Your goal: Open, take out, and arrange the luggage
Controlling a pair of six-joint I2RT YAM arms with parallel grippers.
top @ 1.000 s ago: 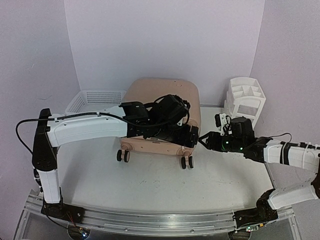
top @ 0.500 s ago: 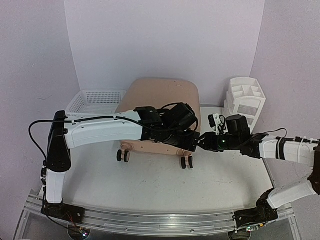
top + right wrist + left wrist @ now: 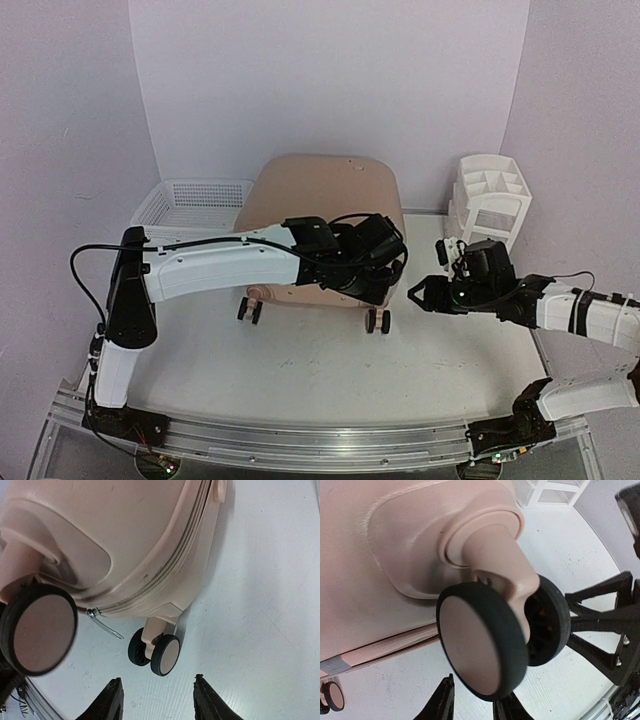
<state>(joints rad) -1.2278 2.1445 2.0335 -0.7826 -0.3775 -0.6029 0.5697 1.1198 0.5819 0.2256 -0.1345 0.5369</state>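
Left arm reaches across our luggage [image 3: 320, 190], left hand [image 3: 472, 706] spread right at a caster [image 3: 480, 640]; right hand [image 3: 157, 700] spread, empty. We see the zipper pull [image 3: 105, 624] only in right wrist view.

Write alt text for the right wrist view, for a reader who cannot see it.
Close-up of the pink luggage, zipper closed, one caster wheel on the white table. The right gripper, fingers open, frames the bottom edge, touching nothing.

Bright even light, blurred near wheel [image 3: 482, 645]
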